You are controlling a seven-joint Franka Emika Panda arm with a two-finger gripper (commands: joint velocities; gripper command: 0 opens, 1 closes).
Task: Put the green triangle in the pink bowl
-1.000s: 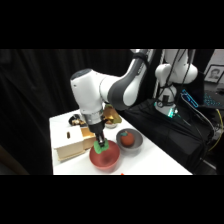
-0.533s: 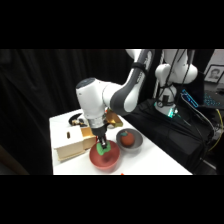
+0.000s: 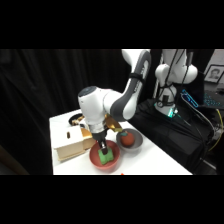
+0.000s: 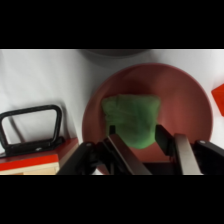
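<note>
While the gripper (image 3: 104, 151) hangs low over the bowl (image 3: 93, 156), its two fingers (image 4: 121, 152) are opening to release the triangle (image 4: 132, 121). From the wrist view the green block sits squarely over the pink floor, inside the rim on all sides. From the side view the block shows green at the bowl's middle, below rim height or close to it; I cannot tell whether its underside touches the floor.

Around it: a grey bowl (image 3: 136, 143) with a red-orange round object (image 3: 127, 139) stands just beside the pink one, on the far side. A wooden box (image 3: 73, 144) lies near on the other side. In the wrist view a black handle (image 4: 33, 123) on a red-edged thing lies beside the bowl, outside it.

Judgement: the step in hand is the release, and the task is nearly done. To do it well:
- lower only if the block is not yet resting, so it does not bounce or tip out;
- spread the fingers slowly and evenly, so neither drags the block sideways;
- lift straight up, staying inside the rim until clear.

Risk: a wedge may roll on the curved floor, though the wall should contain it. A sideways retreat could nudge the light bowl towards the grey one.
</note>
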